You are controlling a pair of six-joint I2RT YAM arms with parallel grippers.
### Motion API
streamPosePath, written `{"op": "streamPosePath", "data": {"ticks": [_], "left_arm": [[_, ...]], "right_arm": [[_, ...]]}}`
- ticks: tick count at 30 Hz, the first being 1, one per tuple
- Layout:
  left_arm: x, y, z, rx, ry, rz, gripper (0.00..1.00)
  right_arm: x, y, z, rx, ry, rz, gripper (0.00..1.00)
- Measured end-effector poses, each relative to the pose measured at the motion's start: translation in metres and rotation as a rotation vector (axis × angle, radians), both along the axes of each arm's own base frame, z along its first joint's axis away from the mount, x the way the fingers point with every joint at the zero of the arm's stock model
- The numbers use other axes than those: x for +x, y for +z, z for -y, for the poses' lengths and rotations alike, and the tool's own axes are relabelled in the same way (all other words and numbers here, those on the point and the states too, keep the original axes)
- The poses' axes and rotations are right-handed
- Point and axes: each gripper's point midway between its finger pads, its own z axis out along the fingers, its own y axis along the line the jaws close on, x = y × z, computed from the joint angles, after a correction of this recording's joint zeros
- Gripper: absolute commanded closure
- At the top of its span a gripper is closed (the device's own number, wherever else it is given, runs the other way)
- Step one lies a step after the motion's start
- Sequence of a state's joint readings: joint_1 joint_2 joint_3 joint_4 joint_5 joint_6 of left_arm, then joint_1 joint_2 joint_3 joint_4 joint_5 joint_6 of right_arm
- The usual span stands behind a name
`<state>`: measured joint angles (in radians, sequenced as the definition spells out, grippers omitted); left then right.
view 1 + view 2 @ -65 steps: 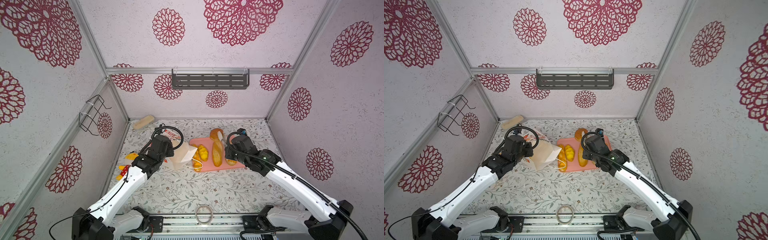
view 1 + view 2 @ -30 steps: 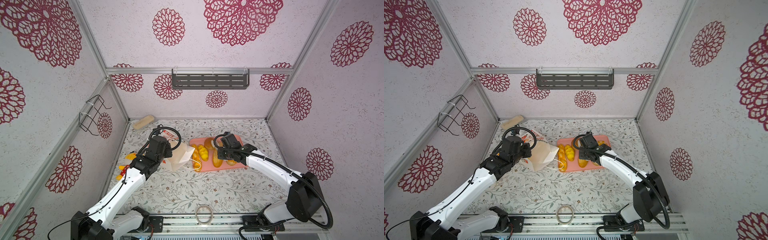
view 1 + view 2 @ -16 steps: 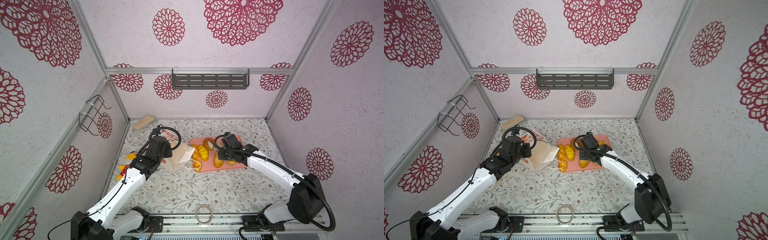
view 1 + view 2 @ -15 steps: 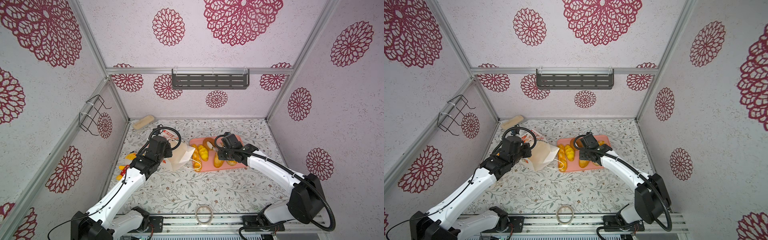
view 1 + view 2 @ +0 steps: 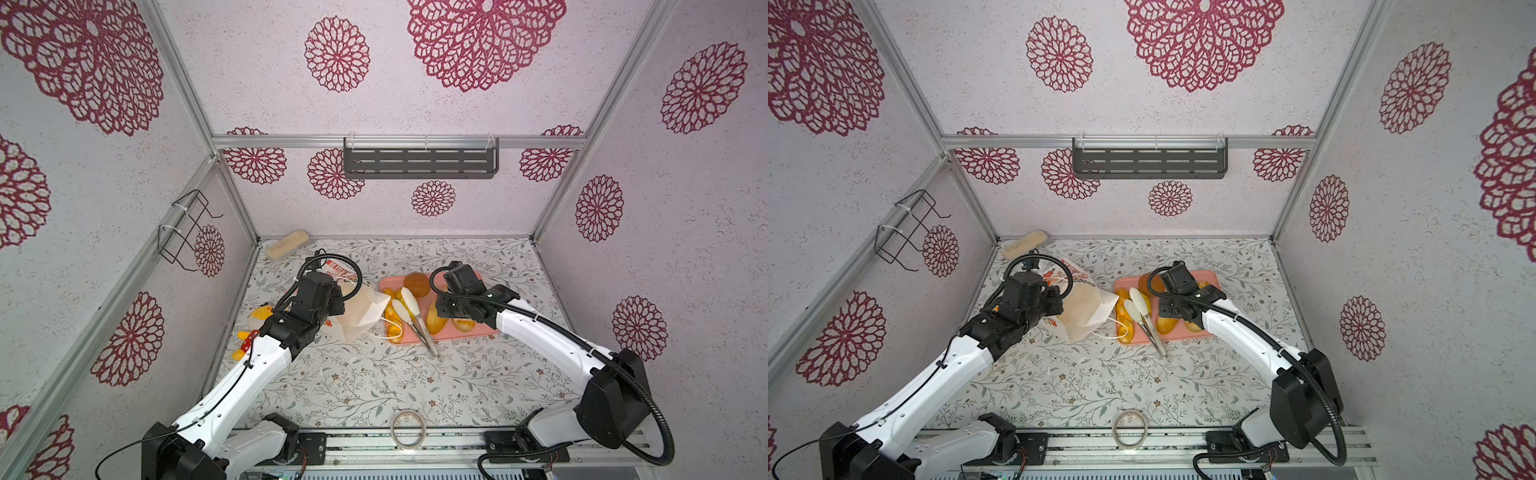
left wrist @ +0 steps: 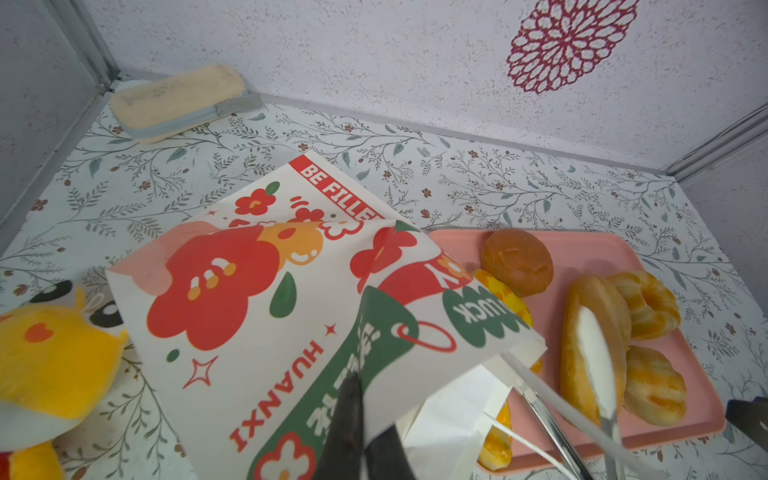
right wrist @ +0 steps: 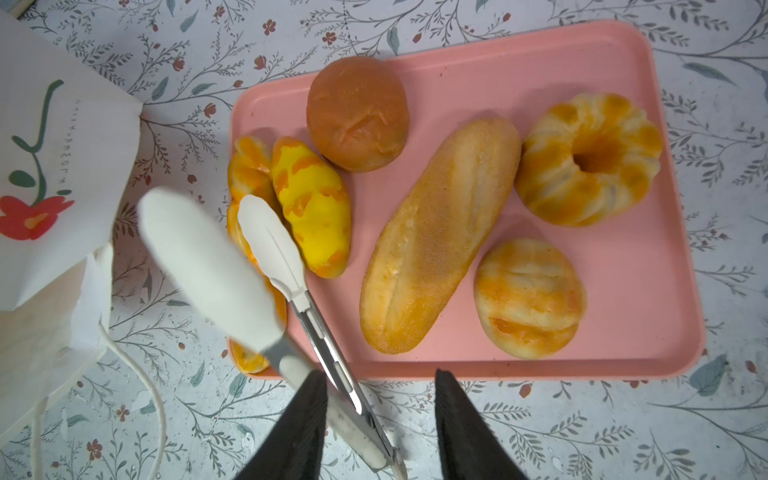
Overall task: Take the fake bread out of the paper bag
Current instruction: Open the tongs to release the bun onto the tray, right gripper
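Observation:
The fake bread lies on a pink tray (image 7: 623,62): a long loaf (image 7: 440,237), a brown round bun (image 7: 357,112), a ring bun (image 7: 588,158), a striped round bun (image 7: 530,297), a yellow roll (image 7: 311,203) and a twisted one (image 7: 245,174) partly under white-tipped metal tongs (image 7: 216,266). My right gripper (image 7: 380,419) is open above the tray's front edge, the tongs' handle lying beside one finger. The paper bag (image 5: 361,309) lies tilted left of the tray; I cannot see into it. My left gripper (image 6: 361,432) is shut on its edge.
A yellow plush toy (image 6: 41,353) sits by the left wall left of the bag. A beige block (image 6: 178,99) lies in the back left corner. A tape ring (image 5: 409,428) rests at the front edge. A wire rack (image 5: 183,232) hangs on the left wall.
My right gripper has opened and the tongs now lie with their tips over the tray and their handle on the table. The left arm still holds the bag in place.

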<state>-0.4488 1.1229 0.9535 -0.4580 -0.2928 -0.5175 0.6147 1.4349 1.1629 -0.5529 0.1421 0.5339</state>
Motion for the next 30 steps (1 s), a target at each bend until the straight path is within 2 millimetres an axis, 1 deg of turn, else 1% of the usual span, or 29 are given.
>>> {"op": "streamPosePath", "data": {"ticks": [3, 4, 5, 8, 10, 13, 16, 18, 22, 24, 27, 30], "left_arm": [[0.000, 0.000, 0.000, 0.000, 0.000, -0.001, 1.00], [0.000, 0.000, 0.000, 0.000, 0.001, -0.001, 1.00], [0.000, -0.001, 0.000, 0.000, 0.000, -0.001, 1.00], [-0.001, -0.001, -0.001, 0.002, 0.001, -0.003, 1.00], [-0.001, -0.001, -0.001, 0.001, 0.001, -0.002, 1.00], [-0.001, -0.001, -0.001, 0.001, 0.001, -0.002, 1.00], [-0.001, -0.001, -0.001, 0.001, 0.001, -0.001, 1.00], [-0.002, -0.001, -0.001, 0.000, 0.001, 0.000, 1.00], [-0.004, -0.002, -0.002, 0.001, 0.001, -0.002, 1.00], [-0.004, -0.002, -0.002, 0.001, 0.001, -0.002, 1.00], [-0.004, -0.002, -0.002, 0.001, 0.001, -0.002, 1.00], [-0.004, -0.002, -0.002, 0.002, 0.001, -0.003, 1.00]], "right_arm": [[-0.009, -0.002, -0.002, 0.037, 0.021, 0.013, 0.39], [-0.015, -0.005, -0.003, 0.053, 0.037, 0.015, 0.30], [-0.021, -0.009, -0.004, 0.064, 0.047, 0.013, 0.29], [-0.043, -0.023, -0.009, 0.085, 0.107, 0.000, 0.28], [-0.057, -0.033, -0.017, 0.092, 0.167, -0.009, 0.29], [-0.075, -0.044, -0.030, 0.086, 0.257, -0.010, 0.30], [-0.086, -0.049, -0.042, 0.088, 0.336, 0.001, 0.32], [-0.087, -0.052, -0.045, 0.088, 0.360, 0.011, 0.34], [-0.084, -0.057, -0.043, 0.083, 0.363, 0.023, 0.50], [-0.077, -0.060, -0.043, 0.090, 0.346, 0.027, 0.54], [-0.068, -0.071, -0.038, 0.095, 0.310, 0.016, 0.56], [-0.063, -0.085, -0.037, 0.086, 0.294, -0.010, 0.55]]}}
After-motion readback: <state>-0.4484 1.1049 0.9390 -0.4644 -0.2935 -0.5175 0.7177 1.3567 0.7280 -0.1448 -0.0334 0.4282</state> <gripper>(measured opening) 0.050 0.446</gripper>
